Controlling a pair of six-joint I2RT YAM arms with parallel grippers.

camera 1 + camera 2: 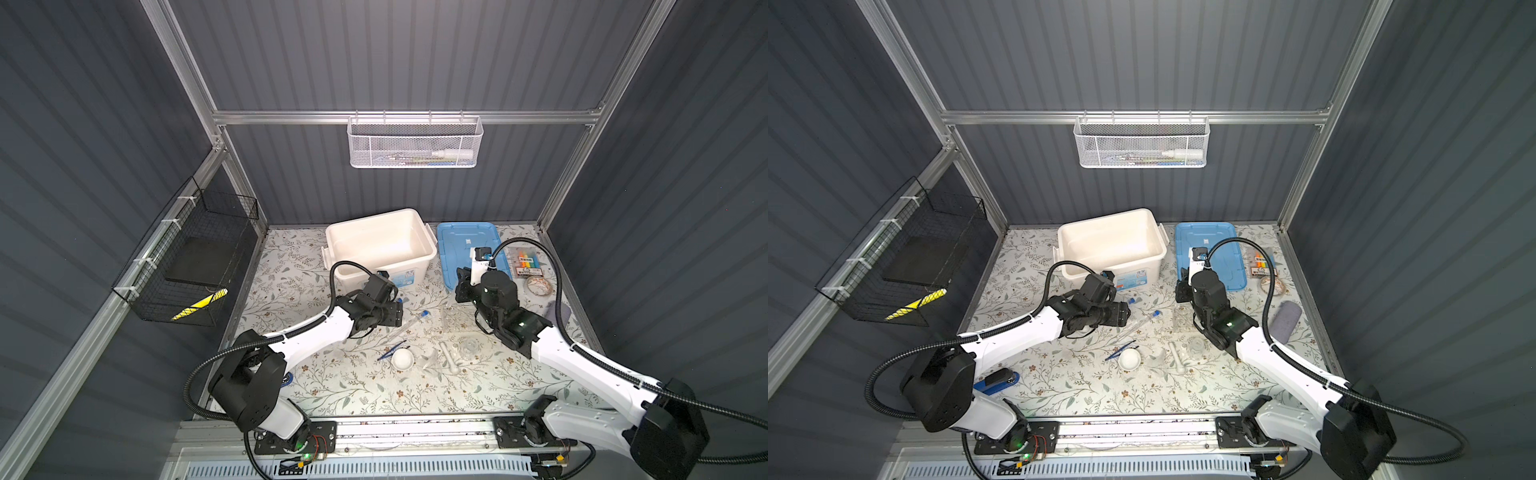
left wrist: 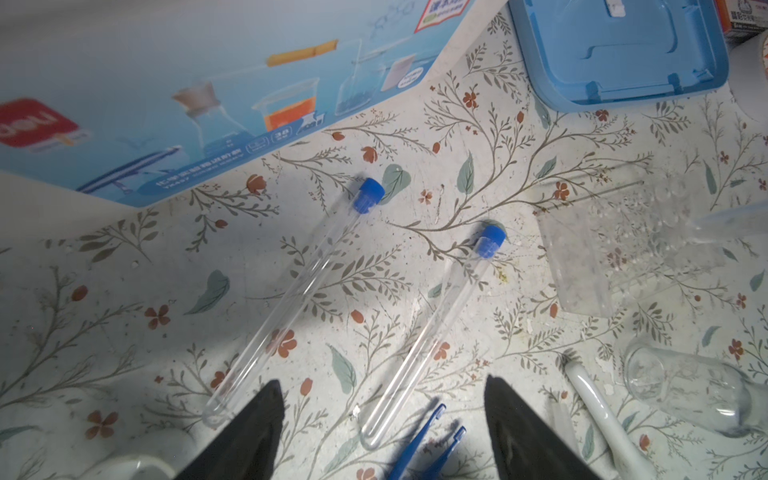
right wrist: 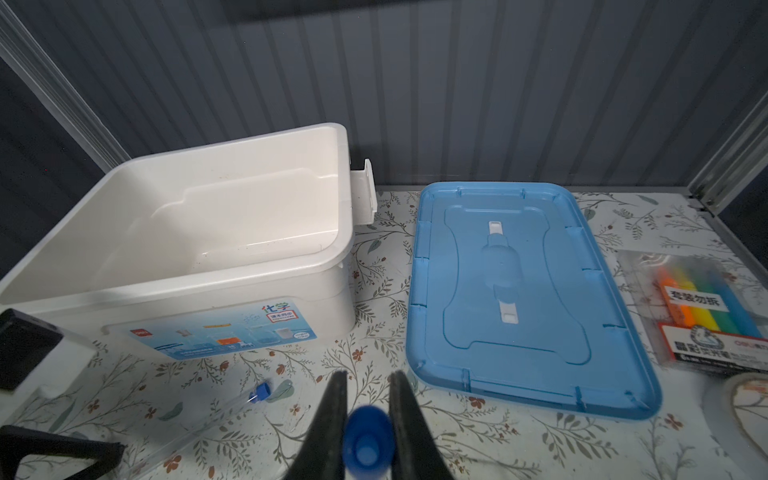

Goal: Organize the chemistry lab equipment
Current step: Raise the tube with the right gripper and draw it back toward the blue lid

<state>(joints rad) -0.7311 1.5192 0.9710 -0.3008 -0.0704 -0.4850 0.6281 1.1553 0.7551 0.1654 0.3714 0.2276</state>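
While our left hand (image 2: 382, 384) hangs with its fingers spread apart over 2 blue-capped test tubes (image 2: 291, 303) lying side by side on the floral surface (image 2: 124, 270), our right hand (image 3: 370, 376) is clamped on a 3rd tube (image 3: 368, 440), its blue cap showing between the fingers. We see the tweezers (image 1: 392, 350), a white dish (image 1: 402, 358), the pestle (image 1: 448, 357) and the clear rack (image 1: 455, 320) resting on that surface near the open white box (image 1: 374, 245), with the blue lid (image 1: 457, 245) flat beside it.

A pack of coloured markers (image 1: 528, 262) is laid by the right wall, a grey cloth (image 1: 1285, 318) nearby; a white mesh basket (image 1: 374, 145) is hung behind.
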